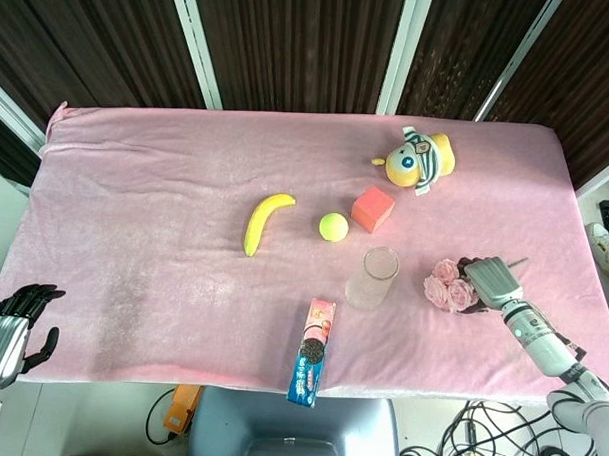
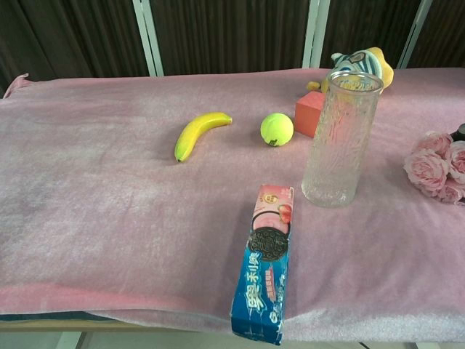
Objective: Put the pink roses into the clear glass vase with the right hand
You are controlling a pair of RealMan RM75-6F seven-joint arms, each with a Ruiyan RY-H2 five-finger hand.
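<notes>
The pink roses (image 1: 449, 286) lie on the pink cloth right of the clear glass vase (image 1: 372, 277), which stands upright and empty. My right hand (image 1: 489, 280) lies over the stem end and grips the bunch, and a stem sticks out past it on the far side. In the chest view the roses (image 2: 434, 166) reach the right edge, the vase (image 2: 341, 138) stands left of them, and only a dark bit of the right hand (image 2: 460, 132) shows. My left hand (image 1: 13, 326) hangs off the table's front left corner, fingers apart and holding nothing.
A cookie box (image 1: 313, 351) lies at the front edge, left of the vase. Behind the vase sit a tennis ball (image 1: 334, 226), a red cube (image 1: 372, 208), a banana (image 1: 264, 222) and a plush toy (image 1: 418, 160).
</notes>
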